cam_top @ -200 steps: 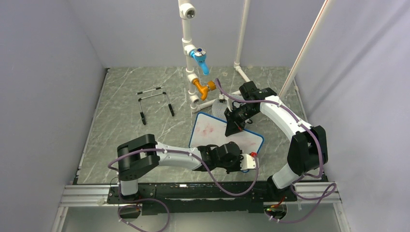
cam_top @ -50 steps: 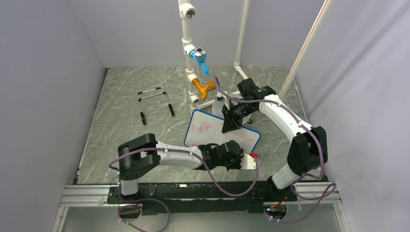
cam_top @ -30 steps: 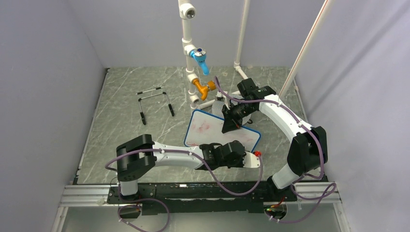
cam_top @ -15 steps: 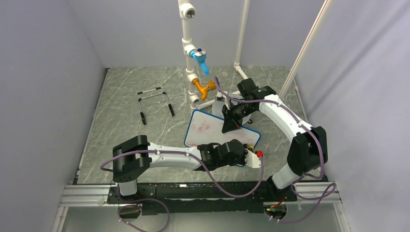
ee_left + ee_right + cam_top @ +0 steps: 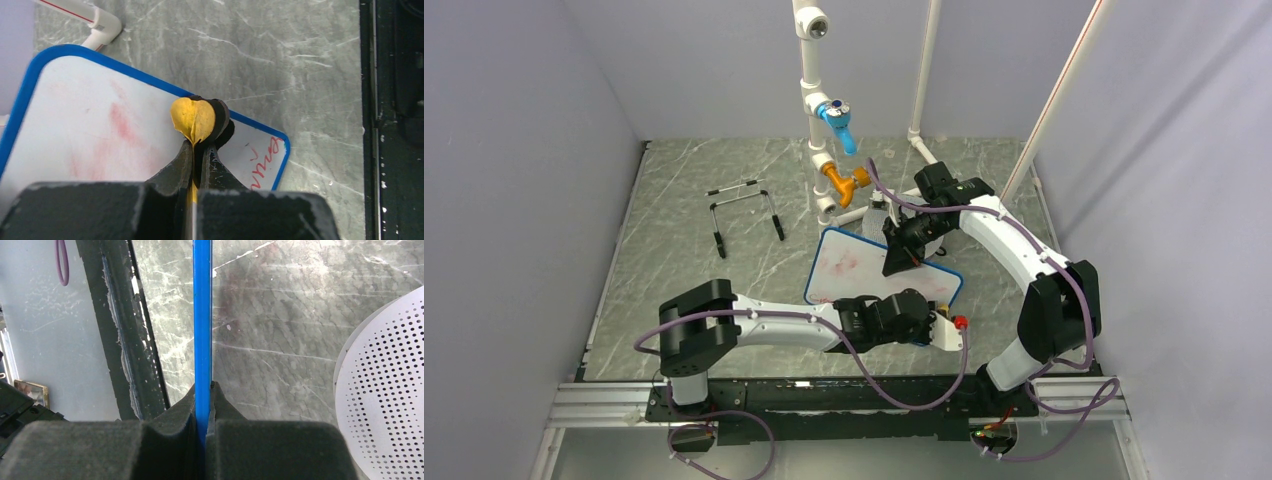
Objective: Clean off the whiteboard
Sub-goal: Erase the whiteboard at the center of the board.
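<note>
Nearest, along the bottom of the overhead view, runs the black rail [image 5: 844, 400] that carries both arm bases. Just beyond it the left arm stretches rightward across the lower middle of the frame. The left hand [image 5: 948, 324] is clamped tight on a small round pad [image 5: 194, 120], yellow on its face and black behind. In the left wrist view the two fingers [image 5: 182, 162] meet on the pad's lower end at the centre of the frame. The pad lies over the blue edge of the whiteboard [image 5: 75, 135]; whether it presses on the board cannot be told.

The whiteboard sits at the middle of the overhead view, over the grey marbled surface [image 5: 684, 290], with its sides at an angle to the rail. Its white face carries pink smears [image 5: 120, 122] left of the pad and red writing [image 5: 265, 160] in the corner to the right of the fingers.

Further back, the right arm arches in from the right side of the frame, and the right hand [image 5: 894, 262] sits at the board's far edge. The right wrist view shows that hand closed on the blue frame [image 5: 202, 315], which runs edge-on up the centre of the picture. A round grey perforated disc [image 5: 385, 390] lies at the right edge of that view, apart from the frame.

Farthest, at the top centre of the overhead view, stands a white pipe [image 5: 809, 60] with a blue valve [image 5: 837, 120] and an orange valve [image 5: 846, 182]. A wire stand [image 5: 744, 212] rests in the upper left, well apart from the board.
</note>
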Controlling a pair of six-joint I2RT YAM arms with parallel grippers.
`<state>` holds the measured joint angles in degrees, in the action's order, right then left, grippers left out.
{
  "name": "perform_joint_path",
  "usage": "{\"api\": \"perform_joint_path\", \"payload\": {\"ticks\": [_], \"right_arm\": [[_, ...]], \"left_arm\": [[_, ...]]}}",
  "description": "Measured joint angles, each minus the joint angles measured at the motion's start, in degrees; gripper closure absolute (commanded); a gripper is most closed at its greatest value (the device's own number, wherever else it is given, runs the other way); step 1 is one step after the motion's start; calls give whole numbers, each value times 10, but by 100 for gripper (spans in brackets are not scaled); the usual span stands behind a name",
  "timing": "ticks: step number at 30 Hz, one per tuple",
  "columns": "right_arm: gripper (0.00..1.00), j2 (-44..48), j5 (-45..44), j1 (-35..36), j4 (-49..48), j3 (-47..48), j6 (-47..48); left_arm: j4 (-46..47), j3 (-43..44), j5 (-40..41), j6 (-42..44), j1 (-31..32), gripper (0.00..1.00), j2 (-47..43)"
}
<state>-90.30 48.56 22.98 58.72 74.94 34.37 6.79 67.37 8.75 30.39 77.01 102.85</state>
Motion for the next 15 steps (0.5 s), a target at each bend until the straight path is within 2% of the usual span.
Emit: {"api": "perform_joint_path", "payload": {"ticks": [15], "right_arm": [[100, -1, 1, 0, 1, 0, 0]], "left_arm": [[-7, -10, -46, -42, 0, 100, 26]]}}
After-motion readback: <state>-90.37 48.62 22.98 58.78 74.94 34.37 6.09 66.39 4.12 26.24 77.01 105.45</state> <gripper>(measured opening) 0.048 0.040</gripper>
